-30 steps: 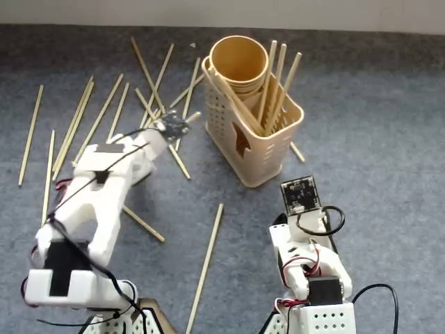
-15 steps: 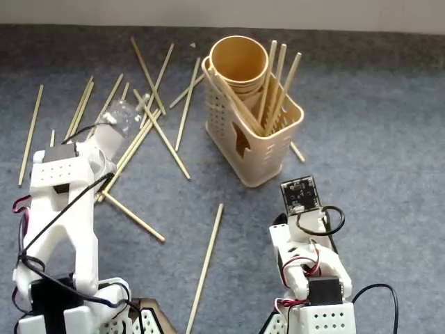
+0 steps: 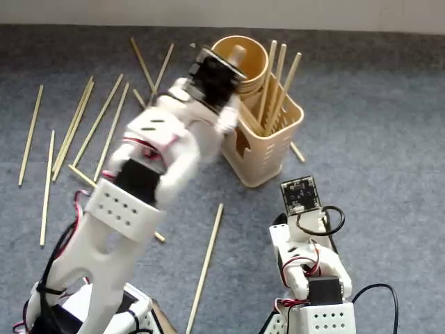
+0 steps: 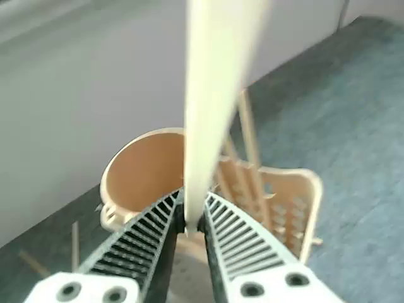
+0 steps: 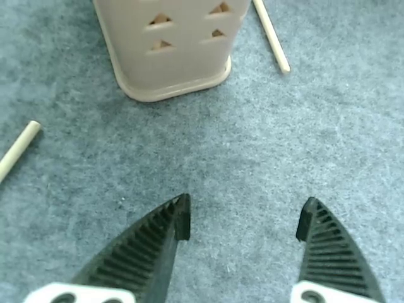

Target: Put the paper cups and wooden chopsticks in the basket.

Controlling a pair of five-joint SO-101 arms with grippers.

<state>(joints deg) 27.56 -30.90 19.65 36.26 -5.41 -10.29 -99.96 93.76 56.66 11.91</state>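
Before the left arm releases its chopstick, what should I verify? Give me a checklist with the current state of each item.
1. Left gripper clamped on the chopstick: ok.
2. Left gripper above the basket: ok, it hangs over the paper cup at one end of the basket.
3. Chopstick's lower tip aimed into the cup or basket: cannot tell, the fingers hide it.
4. Basket standing, its opening facing up: ok.
5. Right gripper open and apart from the basket: ok.
6. All chopsticks collected: not ok, loose chopsticks lie on the carpet.
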